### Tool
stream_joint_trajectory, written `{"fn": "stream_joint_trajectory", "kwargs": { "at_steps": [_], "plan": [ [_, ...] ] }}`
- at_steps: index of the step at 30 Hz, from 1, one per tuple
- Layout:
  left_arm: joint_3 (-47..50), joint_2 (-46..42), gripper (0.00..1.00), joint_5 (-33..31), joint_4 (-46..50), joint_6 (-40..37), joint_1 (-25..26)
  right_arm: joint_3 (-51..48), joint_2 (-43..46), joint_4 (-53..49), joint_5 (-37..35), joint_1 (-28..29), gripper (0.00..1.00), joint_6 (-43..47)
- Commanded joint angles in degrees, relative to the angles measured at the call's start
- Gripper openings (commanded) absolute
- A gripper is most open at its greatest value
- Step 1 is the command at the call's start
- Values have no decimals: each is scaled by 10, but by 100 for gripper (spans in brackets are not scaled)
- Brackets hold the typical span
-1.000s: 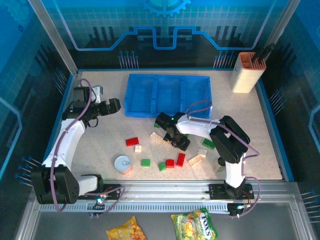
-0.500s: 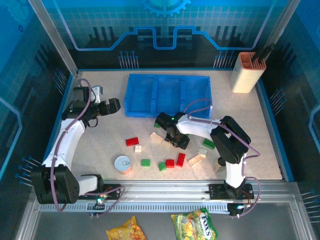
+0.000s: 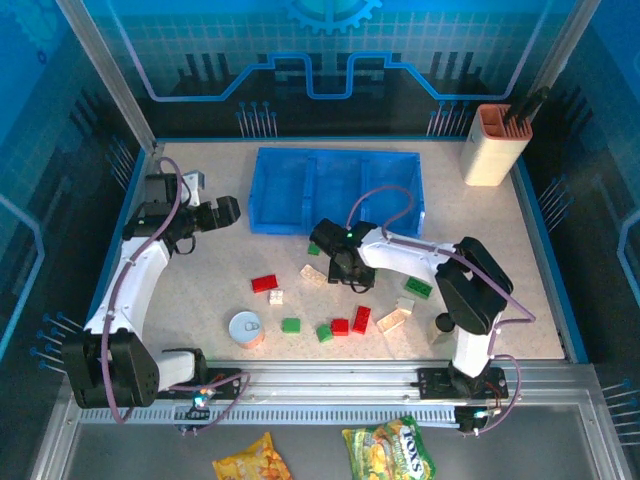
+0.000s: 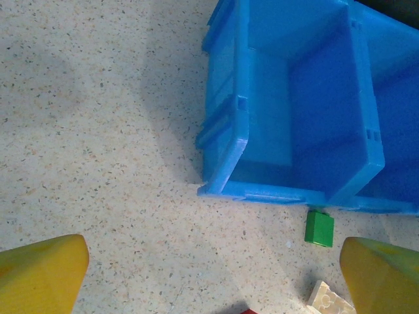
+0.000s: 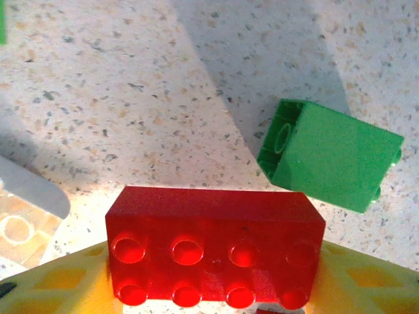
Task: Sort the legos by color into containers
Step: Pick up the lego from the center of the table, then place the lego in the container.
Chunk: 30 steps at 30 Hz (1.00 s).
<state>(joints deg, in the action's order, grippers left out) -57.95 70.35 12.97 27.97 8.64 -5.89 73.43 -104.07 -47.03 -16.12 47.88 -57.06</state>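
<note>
The right gripper (image 3: 345, 268) hangs low over the worktop (image 3: 200, 290), just in front of the blue bin (image 3: 335, 153). Its yellow fingers (image 5: 59, 288) are clamped on the two ends of an oblong red brick (image 5: 216, 245), whose studs face the wrist camera. A green brick (image 5: 327, 154) lies on its side on the speckled surface just beside it, apart from the red one. The left gripper (image 3: 225, 210) hovers near the bin's left end, released, with its jaws spread wide. Its wrist camera looks down on the bin's leftmost compartment and the bare worktop beside it. The other bricks (image 3: 340, 326), red, green and cream, lie scattered on the worktop between the bin and the arm bases.
</note>
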Motion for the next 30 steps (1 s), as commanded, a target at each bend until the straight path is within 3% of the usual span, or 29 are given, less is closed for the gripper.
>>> {"fn": "stream_joint_trajectory", "kwargs": {
  "at_steps": [1,17,30],
  "plan": [
    [-3,3,99,15,-5,-3,-9,19,29,-16,-15,-16,58,72],
    [-1,1,99,6,0,-9,-10,-18,58,15,-3,-185,57,239],
    [0,6,99,-3,2,-14,-11,5,10,64,23,-257,54,291]
  ]
}}
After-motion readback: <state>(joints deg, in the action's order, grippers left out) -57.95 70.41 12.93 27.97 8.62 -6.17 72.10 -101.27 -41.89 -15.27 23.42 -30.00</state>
